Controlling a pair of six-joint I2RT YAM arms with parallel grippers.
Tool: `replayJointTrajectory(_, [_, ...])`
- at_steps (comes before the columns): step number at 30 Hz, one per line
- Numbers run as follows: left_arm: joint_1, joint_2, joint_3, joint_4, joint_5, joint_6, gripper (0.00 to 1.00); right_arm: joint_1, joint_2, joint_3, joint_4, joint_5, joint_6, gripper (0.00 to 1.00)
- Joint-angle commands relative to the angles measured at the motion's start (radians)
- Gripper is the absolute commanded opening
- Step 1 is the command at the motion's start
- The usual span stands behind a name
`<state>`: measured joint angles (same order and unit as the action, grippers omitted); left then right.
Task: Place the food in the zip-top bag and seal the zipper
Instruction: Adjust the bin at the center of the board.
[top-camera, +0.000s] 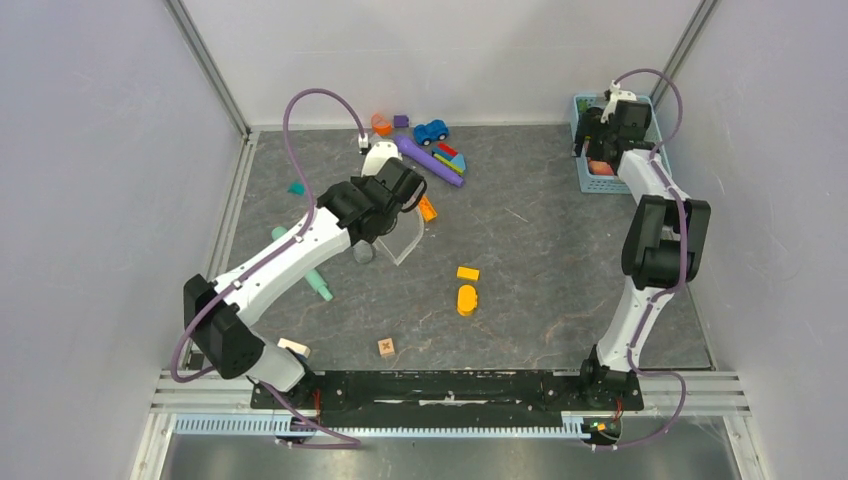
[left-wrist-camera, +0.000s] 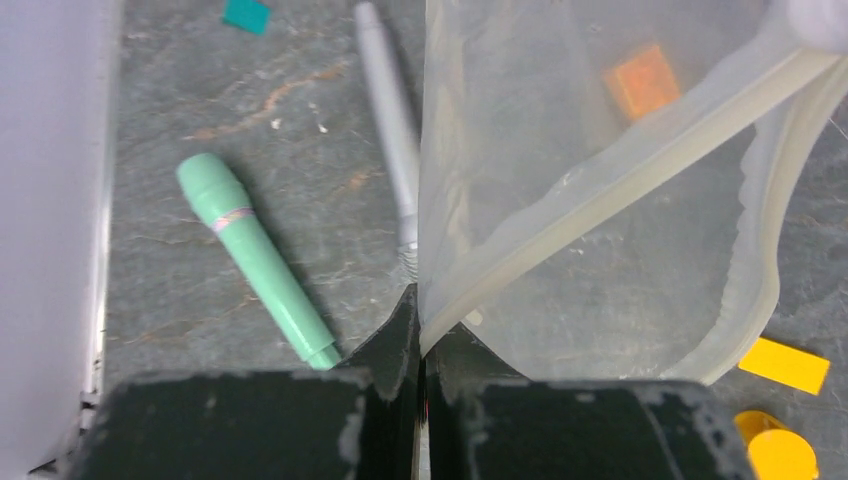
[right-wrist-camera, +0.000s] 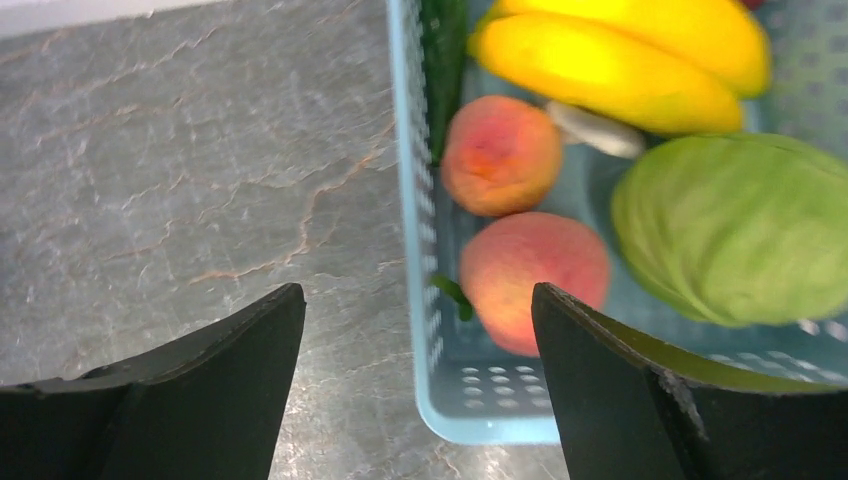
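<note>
On the left, the left claw (left-wrist-camera: 420, 345) is pressed together on one edge of the clear, floppy zip-top bag (left-wrist-camera: 560, 130), holding it over the grey marbled desk (left-wrist-camera: 200, 150) beside a mint-green marker pen (left-wrist-camera: 258, 262). The bag's whitish zipper strip (left-wrist-camera: 625, 170) runs slantwise away from the pinch, and the mouth looks open. The film is thin and limp and probably slick, so it will likely sag and fold unless held by the stiffer zipper band near a corner. Over on the right, well apart from the bag, the food lies in a light blue lattice plastic basket (right-wrist-camera: 432, 405): a yellow banana bunch (right-wrist-camera: 610, 70), two pink-red peaches (right-wrist-camera: 535, 275) and a green cabbage (right-wrist-camera: 740, 230). The right claw (right-wrist-camera: 415, 295) hangs spread wide across the basket's wall, gripping nothing. The toys look light, hard and smooth. The nearer peach is round, so a grip across its middle seems safest against slipping.
</note>
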<state>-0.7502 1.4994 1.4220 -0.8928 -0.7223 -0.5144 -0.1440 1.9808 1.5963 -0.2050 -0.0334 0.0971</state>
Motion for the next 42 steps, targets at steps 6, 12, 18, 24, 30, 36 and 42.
replayJointTrajectory(6, [0.014,-0.066,0.103,-0.156,-0.208,-0.041,0.05,0.028,0.109,0.038,0.065,-0.159,-0.065,0.74])
replayJointTrajectory(12, [0.02,-0.049,0.072,-0.174,-0.178,-0.07,0.07,0.03,0.118,-0.002,0.07,-0.204,-0.053,0.44])
replayJointTrajectory(18, [0.02,-0.036,0.017,-0.157,-0.129,-0.111,0.06,0.072,-0.008,-0.164,0.088,-0.215,-0.058,0.19])
replayJointTrajectory(24, [0.02,-0.043,-0.063,-0.038,-0.013,-0.082,0.03,0.202,-0.221,-0.473,0.115,-0.128,0.006,0.13])
replayJointTrajectory(30, [0.022,-0.055,-0.162,0.121,0.158,-0.023,0.03,0.359,-0.473,-0.815,0.192,-0.063,0.155,0.14])
replayJointTrajectory(36, [0.022,-0.006,-0.181,0.176,0.265,-0.027,0.02,0.514,-0.678,-1.038,0.227,-0.038,0.26,0.14])
replayJointTrajectory(42, [0.022,0.046,-0.182,0.221,0.346,-0.033,0.02,0.583,-0.818,-1.088,0.241,-0.097,0.261,0.5])
